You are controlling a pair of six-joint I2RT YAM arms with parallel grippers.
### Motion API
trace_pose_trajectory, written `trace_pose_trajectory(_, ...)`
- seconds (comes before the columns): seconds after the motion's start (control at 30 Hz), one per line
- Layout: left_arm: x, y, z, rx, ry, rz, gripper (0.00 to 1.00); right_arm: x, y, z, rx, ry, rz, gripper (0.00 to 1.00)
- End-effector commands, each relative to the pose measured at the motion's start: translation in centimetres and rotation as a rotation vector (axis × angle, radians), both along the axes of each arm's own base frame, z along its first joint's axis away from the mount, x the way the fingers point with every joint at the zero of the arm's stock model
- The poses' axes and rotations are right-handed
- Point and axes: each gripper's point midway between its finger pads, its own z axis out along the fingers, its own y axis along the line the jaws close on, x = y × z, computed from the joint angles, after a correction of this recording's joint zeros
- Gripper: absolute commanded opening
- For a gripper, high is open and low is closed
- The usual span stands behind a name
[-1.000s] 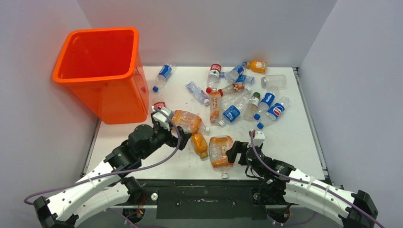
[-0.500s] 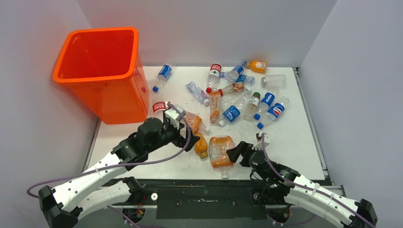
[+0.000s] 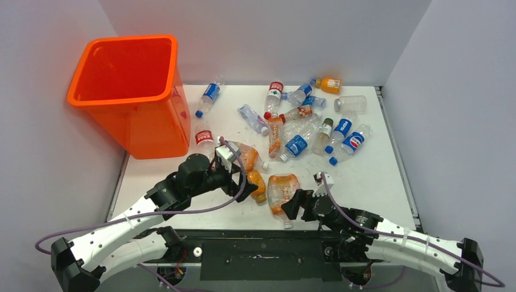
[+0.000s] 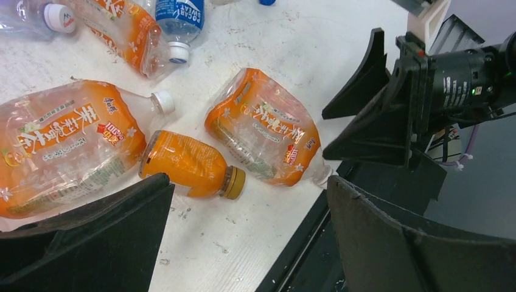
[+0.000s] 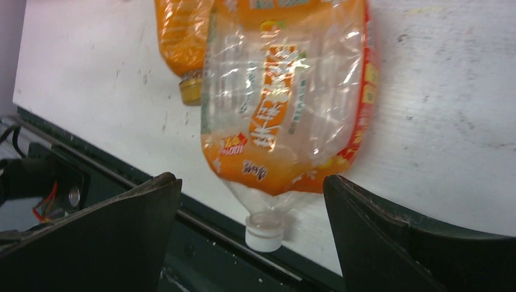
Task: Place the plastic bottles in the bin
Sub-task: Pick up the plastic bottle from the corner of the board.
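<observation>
looking down from above, the left gripper (image 3: 242, 184) covered part of a big orange-label bottle (image 3: 246, 153), so only its far end showed. left wrist view cut that bottle off at the frame edge. right wrist view cut off the upper ends of the crushed bottle (image 5: 286, 103) and the small orange bottle (image 5: 182, 36). the heap of bottles (image 3: 304, 121) at the back overlapped, so outlines were hard to make out and most labels couldn't be read.

bin (image 3: 122, 97) stood upright at the far left corner of the table (image 3: 377, 182), mouth open. its inside showed plain orange walls, floor hard to make out. a red-label bottle (image 3: 204, 137) lay just beside its base.

counted: 1 bin, 2 arms, abt 17 bottles, all lying on the table outside the bin. rough count bc of the overlap. 3 orange ones sat near the front, the rest further back.

left gripper's jaws stood wide apart over the small orange bottle, gripping nothing. right gripper (image 5: 251, 182) was spread wide too, fingers either side of the crushed bottle's neck end w/o touching it, nothing held. that bottle's white cap (image 5: 264, 234) sat at the table's near edge.
</observation>
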Motion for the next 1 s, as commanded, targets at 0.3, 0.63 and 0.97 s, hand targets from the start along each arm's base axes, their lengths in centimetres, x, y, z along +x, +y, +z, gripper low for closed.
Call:
trace_pose_trajectory(0.3,0.8,0.7,2.5,-0.055,-0.098,0.038,0.98,-4.4,2.1,-1.0,-0.334,-0.060,0.060,0.90)
trace_pose_trajectory(0.63,1.0,1.1,2.3,-0.047,-0.106,0.064,0.97,-3.5,3.2,-2.8,-0.299,-0.062,-0.003,0.94)
trace_pose_trajectory(0.97,1.3,1.4,2.0,-0.029,-0.115,0.089,0.97,-2.9,2.9,-5.3,-0.382,-0.004,0.033,0.60)
